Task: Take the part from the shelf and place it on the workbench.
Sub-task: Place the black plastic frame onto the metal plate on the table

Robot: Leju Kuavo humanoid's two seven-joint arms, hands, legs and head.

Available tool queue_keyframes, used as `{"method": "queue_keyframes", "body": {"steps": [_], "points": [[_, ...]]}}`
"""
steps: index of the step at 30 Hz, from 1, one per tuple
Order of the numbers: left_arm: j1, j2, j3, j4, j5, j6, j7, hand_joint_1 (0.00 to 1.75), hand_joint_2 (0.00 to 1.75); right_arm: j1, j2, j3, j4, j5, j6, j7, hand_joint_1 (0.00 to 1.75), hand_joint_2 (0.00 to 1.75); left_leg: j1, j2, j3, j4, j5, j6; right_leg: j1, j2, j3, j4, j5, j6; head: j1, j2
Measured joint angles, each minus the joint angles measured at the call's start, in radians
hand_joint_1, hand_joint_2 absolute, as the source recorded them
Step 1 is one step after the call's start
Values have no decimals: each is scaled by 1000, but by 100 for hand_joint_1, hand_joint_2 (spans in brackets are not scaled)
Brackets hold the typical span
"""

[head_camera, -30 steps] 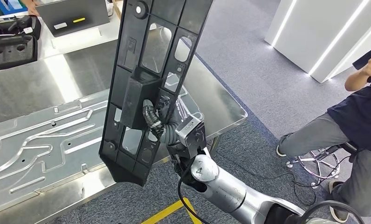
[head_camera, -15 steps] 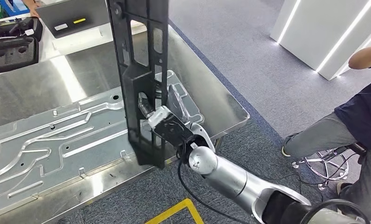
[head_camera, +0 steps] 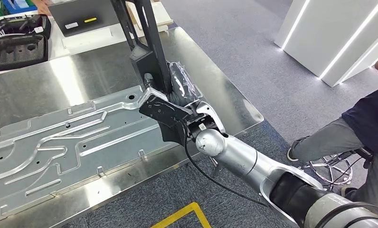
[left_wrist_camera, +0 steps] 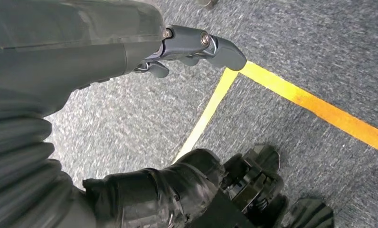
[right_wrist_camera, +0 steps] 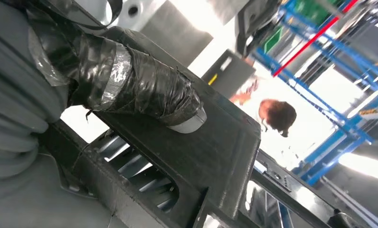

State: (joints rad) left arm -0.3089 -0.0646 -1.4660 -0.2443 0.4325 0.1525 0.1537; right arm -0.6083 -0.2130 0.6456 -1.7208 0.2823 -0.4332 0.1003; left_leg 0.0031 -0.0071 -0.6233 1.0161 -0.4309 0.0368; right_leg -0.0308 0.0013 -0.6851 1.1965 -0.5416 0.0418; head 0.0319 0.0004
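The part [head_camera: 146, 57] is a long black plastic frame with window cut-outs, standing nearly upright and edge-on to the head view. My right hand [head_camera: 177, 88] grips it around its boxy middle, above the embossed metal plate [head_camera: 59, 137] on the steel workbench [head_camera: 215, 66]. Its lower end [head_camera: 165, 126] hangs close over the plate's near right corner; I cannot tell whether it touches. In the right wrist view my taped thumb [right_wrist_camera: 130, 85] presses on the part [right_wrist_camera: 225, 142]. My left hand [left_wrist_camera: 97, 61] hangs over grey carpet, fingers apart, holding nothing.
A black foam case [head_camera: 18, 47] and a grey box [head_camera: 82, 14] lie at the workbench's far side. A person [head_camera: 363, 128] sits on a stool [head_camera: 332, 171] to my right. Yellow tape [head_camera: 182, 216] marks the carpet by the near edge.
My right arm has reached forward and carried the part from the table's near edge to over the plate. The part has turned from face-on to edge-on and come lower.
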Motion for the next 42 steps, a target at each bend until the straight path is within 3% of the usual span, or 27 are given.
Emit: {"method": "queue_keyframes", "body": {"steps": [2,3,5,7,9,12,14,17,19,20,22,24,26,29,31,33,34,35,36,38,40,41,42], "points": [[0,0,0,0,-7,-7,1,0,175,-35,-14,0,13,77,16,65,175,175,-5,1,0,2,-2,6,5,0,-64,120,-34,-2,0,0],[0,0,0,0,-10,-11,1,0,175,-54,-20,0,21,112,28,95,175,175,-8,0,1,4,-3,8,6,0,-78,142,-32,-3,0,0],[0,0,0,0,-14,-16,2,0,175,-103,-30,1,42,190,62,148,175,175,-10,-1,1,9,-5,10,9,0,-59,88,15,-9,0,0],[0,-3,0,0,-19,-20,1,0,175,-182,-34,11,79,317,118,206,175,175,-14,-3,-1,17,-10,8,12,0,3,-43,75,-17,0,0],[-2,-8,0,0,-23,-26,0,0,175,-271,-35,32,125,436,176,246,175,175,-18,-3,-9,25,-14,2,15,2,43,-130,100,-23,0,0],[-2,-15,0,0,-26,-32,0,0,175,-359,-30,76,194,514,240,263,175,175,-19,-5,-15,24,-10,-9,18,0,46,-145,101,-33,0,0],[-2,-19,0,0,-28,-34,-2,0,175,-400,-21,102,241,540,286,263,175,175,-19,-6,-27,49,-28,-21,13,-5,50,-152,106,-41,-1,0],[-5,-23,0,0,-29,-45,-7,0,175,-464,10,149,335,596,360,234,175,175,-12,-3,-103,208,-100,-40,12,-8,51,-155,108,-48,-2,0],[-5,-28,0,0,-29,-55,-12,0,175,-492,42,199,418,648,391,196,175,175,-8,-2,-150,288,-113,-44,13,-8,52,-155,108,-50,-2,0],[-5,-32,0,0,-29,-60,-16,0,175,-499,61,229,464,675,400,172,175,175,-8,-1,-150,276,-93,-43,13,-8,53,-155,107,-50,-2,0],[-6,-37,0,0,-31,-67,-22,0,175,-503,103,288,553,722,409,119,175,175,-8,-1,-100,153,-21,-37,14,-7,56,-155,106,-50,-2,0],[-10,-41,0,0,-35,-71,-29,0,175,-508,139,332,629,741,426,55,175,175,-13,-2,-46,38,21,-27,16,-6,55,-157,105,-46,-1,0],[-12,-45,0,0,-39,-75,-36,0,175,-516,167,367,698,731,449,-11,175,175,-20,-6,-31,5,23,-19,16,-8,53,-162,107,-38,-1,0],[-11,-48,0,1,-41,-78,-43,0,175,-522,191,416,780,711,467,-79,175,175,-13,-9,-21,-14,31,-5,18,-10,52,-155,96,-24,0,0],[-12,-51,0,1,-45,-78,-47,0,175,-527,202,437,817,705,462,-107,175,175,-9,-8,-14,-25,35,4,19,-7,13,-74,53,-18,1,0],[-12,-53,0,1,-52,-78,-53,0,175,-532,214,459,849,704,451,-137,175,175,-10,-7,-13,-23,33,10,20,-4,-57,61,5,-16,2,0],[-11,-54,0,1,-57,-78,-56,0,175,-530,219,470,862,705,446,-152,175,175,-10,-7,-12,-20,30,11,19,-3,-83,102,1,-16,2,0],[-11,-55,0,1,-60,-78,-58,0,175,-527,225,480,872,707,441,-164,175,175,-10,-8,-11,-17,27,12,19,-4,-88,101,18,-16,2,0],[-10,-55,0,1,-63,-78,-60,0,175,-524,230,489,881,709,438,-172,175,175,-10,-9,-10,-13,23,11,18,-4,-76,63,49,-17,2,0],[-11,-56,0,1,-68,-75,-63,0,175,-523,246,503,895,711,429,-181,87,87,-12,-11,-12,-1,12,5,18,-4,-19,-66,112,-21,2,0],[-12,-58,0,1,-72,-69,-68,0,175,-526,267,515,907,710,421,-183,0,0,-15,-9,-18,11,4,-4,20,-2,16,-144,134,-28,2,0],[-12,-58,0,1,-74,-63,-70,0,175,-528,276,522,913,710,419,-184,0,0,-17,-8,-20,13,3,-7,22,0,20,-149,130,-31,1,0],[-11,-60,0,1,-77,-56,-72,0,131,-530,283,527,919,710,420,-184,0,0,-16,-7,-20,13,3,-10,22,2,19,-152,131,-36,1,0]]}}
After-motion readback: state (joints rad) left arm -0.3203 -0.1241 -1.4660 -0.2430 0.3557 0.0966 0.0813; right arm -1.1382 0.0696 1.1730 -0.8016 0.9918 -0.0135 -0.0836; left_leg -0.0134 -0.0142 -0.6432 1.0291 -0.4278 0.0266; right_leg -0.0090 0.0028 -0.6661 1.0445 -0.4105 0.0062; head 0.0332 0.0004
